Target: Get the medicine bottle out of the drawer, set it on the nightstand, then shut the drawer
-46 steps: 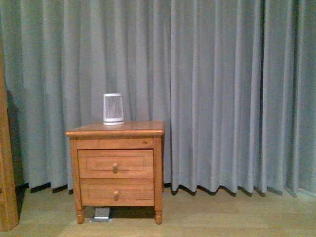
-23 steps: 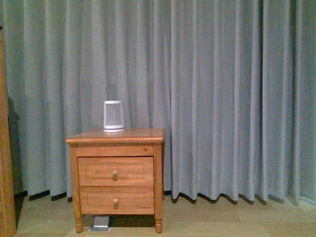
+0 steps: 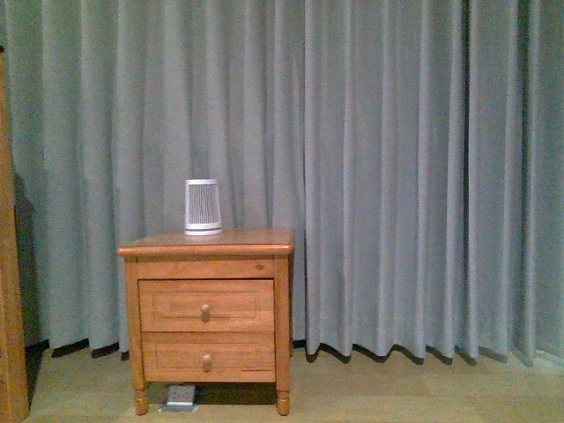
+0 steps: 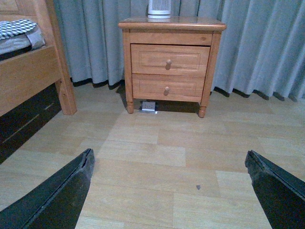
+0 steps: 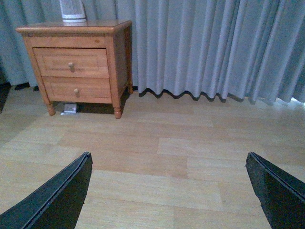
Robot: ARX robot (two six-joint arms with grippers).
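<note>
Count of furniture: one small honey-brown wooden nightstand (image 3: 208,250) with a rounded-edge top, standing on the pale plank floor (image 3: 397,388) against a grey-blue pleated curtain (image 3: 397,176). It carried two drawers, each with one round wooden knob (image 3: 205,312): the recessed-panel upper drawer (image 3: 242,306) and a lower drawer (image 3: 242,357) of like look. Both fronts sat flush with the cabinet, so the upper drawer was shut and its inside hidden. The tiny white medicine bottle showed in none of the three views, and I could not tell where it lay.

One tapered white-and-grey ribbed device (image 3: 203,208) stood upright on the nightstand top, left of its middle. One small pale metal box (image 3: 181,397) lay on the floor beneath the cabinet, near its front left foot. One honey-brown wooden bed frame (image 4: 28,71) appeared in the left wrist view, beside the nightstand but apart from it.

My left gripper (image 4: 167,153) was spread wide, its two black fingers (image 4: 62,195) far apart and holding nothing. My right gripper (image 5: 168,155) was spread the same way, also holding nothing. Both hung well apart from the nightstand, and only open floor lay between them and the drawer fronts.
</note>
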